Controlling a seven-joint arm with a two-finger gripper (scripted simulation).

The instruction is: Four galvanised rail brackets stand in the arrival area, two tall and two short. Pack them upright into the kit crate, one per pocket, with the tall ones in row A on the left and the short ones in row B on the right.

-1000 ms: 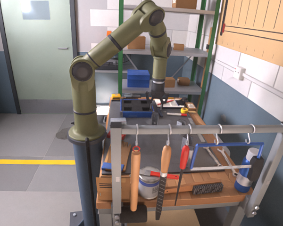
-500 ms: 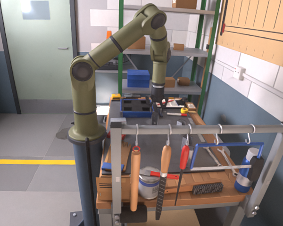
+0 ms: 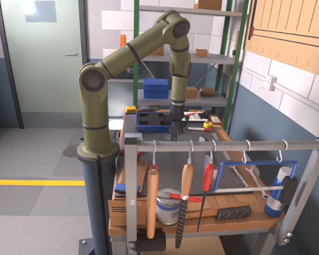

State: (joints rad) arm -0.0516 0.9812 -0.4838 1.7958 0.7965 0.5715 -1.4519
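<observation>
A tall grey bracket [image 3: 175, 133] stands upright on the dark mat, just right of the crate. My gripper [image 3: 176, 126] is lowered over its top and is open, holding nothing. The blue kit crate [image 3: 152, 122] sits at the far left of the mat, and its dark pockets look empty from here. A short bracket [image 3: 203, 137] stands further right on the mat, partly behind the rail. Another bracket [image 3: 211, 158] stands nearer the front, half hidden by the rail and hooks. Any fourth bracket is hidden from me.
A grey tool rail [image 3: 225, 146] crosses the bench front, hung with a mallet, file, screwdriver and hacksaw [image 3: 253, 175]. A green shelf unit [image 3: 181, 55] stands behind the bench. Tape measures, a paint tin [image 3: 168, 206] and a wire brush clutter the bench edges.
</observation>
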